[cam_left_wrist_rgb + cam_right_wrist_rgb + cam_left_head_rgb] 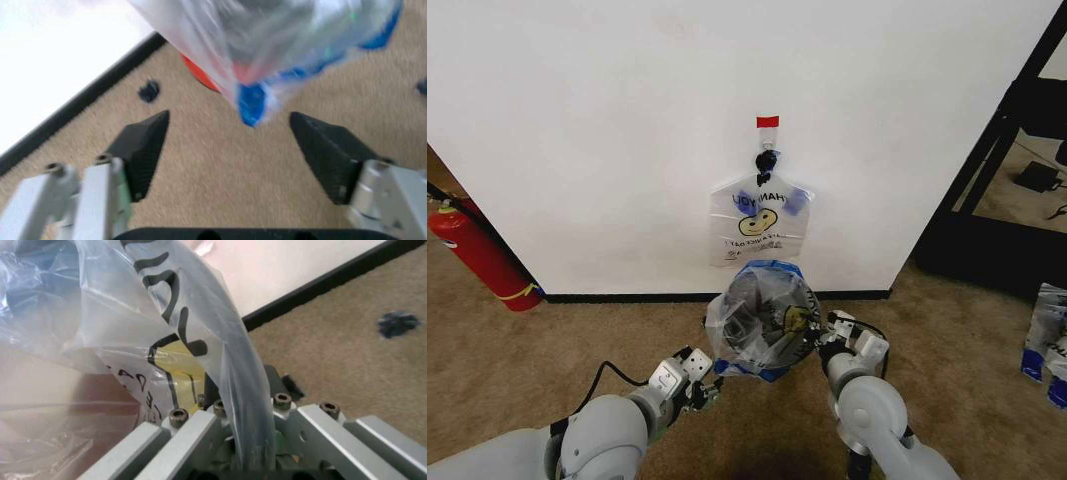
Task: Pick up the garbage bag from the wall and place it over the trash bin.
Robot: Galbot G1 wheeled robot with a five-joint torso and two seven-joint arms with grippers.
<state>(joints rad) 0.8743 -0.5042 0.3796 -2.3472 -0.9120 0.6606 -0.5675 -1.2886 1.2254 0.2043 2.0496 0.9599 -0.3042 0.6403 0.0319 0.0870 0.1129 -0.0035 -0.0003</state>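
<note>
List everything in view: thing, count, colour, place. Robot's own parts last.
Thin clear plastic garbage bag: one, clear with yellow smiley and blue tape, draped over the bin on the carpet below the hook.
Round trash bin: one, dark, inside that bag; red base seen in the left wrist view.
Twin clear plastic bag: one, mirrored lettering, hanging on the wall hook.
Black hook: one, on the wall under the red tape strip.
White wall: one, with black baseboard.
Red fire extinguisher: one, far left by the wall.
Brown carpet: floor.
Left pincer: open, beside the bag.
Right pincer: shut on the bag's edge.
</note>
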